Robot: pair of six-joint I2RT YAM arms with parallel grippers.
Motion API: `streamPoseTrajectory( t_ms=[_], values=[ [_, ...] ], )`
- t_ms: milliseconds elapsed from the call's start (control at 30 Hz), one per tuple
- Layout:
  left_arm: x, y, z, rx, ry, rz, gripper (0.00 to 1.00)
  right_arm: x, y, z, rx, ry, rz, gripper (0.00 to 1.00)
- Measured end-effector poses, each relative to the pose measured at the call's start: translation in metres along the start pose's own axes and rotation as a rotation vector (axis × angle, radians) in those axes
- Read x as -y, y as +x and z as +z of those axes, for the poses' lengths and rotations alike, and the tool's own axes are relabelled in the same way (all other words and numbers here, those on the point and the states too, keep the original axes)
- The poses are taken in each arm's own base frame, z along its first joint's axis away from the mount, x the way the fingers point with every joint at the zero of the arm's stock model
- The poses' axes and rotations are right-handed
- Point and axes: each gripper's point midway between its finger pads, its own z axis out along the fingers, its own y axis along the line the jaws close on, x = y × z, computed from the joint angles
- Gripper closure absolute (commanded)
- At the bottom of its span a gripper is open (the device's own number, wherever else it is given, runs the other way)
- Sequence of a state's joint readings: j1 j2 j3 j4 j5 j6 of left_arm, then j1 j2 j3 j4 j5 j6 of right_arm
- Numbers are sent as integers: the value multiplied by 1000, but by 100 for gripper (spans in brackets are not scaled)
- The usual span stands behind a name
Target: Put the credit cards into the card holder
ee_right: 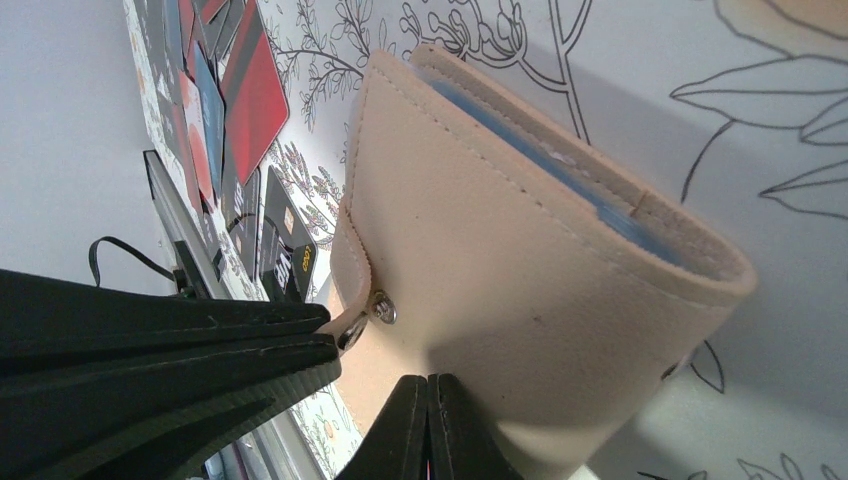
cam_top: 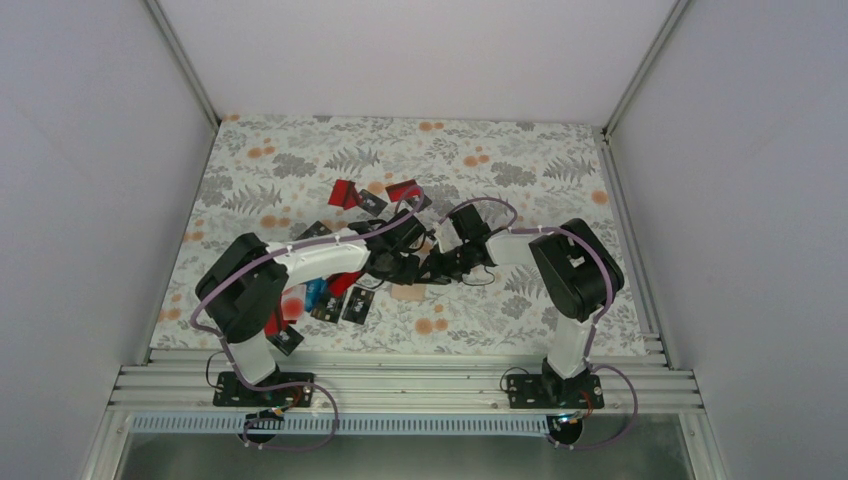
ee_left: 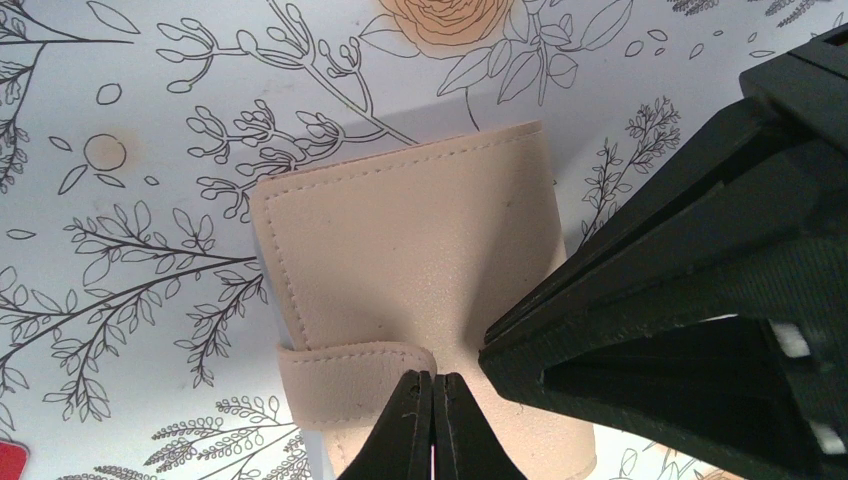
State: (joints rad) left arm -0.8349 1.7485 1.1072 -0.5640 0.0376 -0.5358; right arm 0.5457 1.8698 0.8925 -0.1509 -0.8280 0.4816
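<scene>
**Table at the moment shown, read from the arm bases outward.** Nearest you, on the left side of the floral table (cam_top: 500, 160), lies a loose cluster of credit cards (cam_top: 360, 305). They lie flat: black ones with white markings, one blue, and some red.

Just beyond them, at the middle of the table, both grippers meet at the card holder (ee_left: 410, 250). It is folded, tan side out, and casts a soft shadow on the cloth around it. A sliver of blue lining (ee_right: 540, 160) shows at its open edge. A tan strap (ee_left: 350, 372) wraps round from one edge and ends at a metal snap stud (ee_right: 381, 309).

Note the left gripper (ee_left: 432, 385). Its fingers are pressed together with no gap, and the tips sit at the free end of the strap, right beside the stud. The right gripper (ee_right: 428, 385) is likewise fully closed. Its tips meet the tan cover just beside the left one's, where the leather puckers slightly. You cannot tell from these views whether either pair has a fold of leather or the strap caught between its tips.

Farther back are two red cards (cam_top: 345, 193), with black cards (cam_top: 372, 203) next to them, well apart from the holder.
</scene>
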Motion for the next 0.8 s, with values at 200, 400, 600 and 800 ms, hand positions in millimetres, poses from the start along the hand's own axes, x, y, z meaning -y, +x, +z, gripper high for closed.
streamPoseTrajectory(
  t_ms=[200, 400, 600, 800],
  values=[
    [-4, 3, -1, -6, -30, 0, 98, 0, 0, 0, 0, 0, 0, 96],
    [-7, 2, -3, -4, -49, -1, 97, 0, 0, 0, 0, 0, 0, 96],
    [-7, 1, -3, -3, -47, -1, 98, 0, 0, 0, 0, 0, 1, 96],
    [-3, -2, -1, -4, -40, 2, 98, 0, 0, 0, 0, 0, 4, 96]
  ],
)
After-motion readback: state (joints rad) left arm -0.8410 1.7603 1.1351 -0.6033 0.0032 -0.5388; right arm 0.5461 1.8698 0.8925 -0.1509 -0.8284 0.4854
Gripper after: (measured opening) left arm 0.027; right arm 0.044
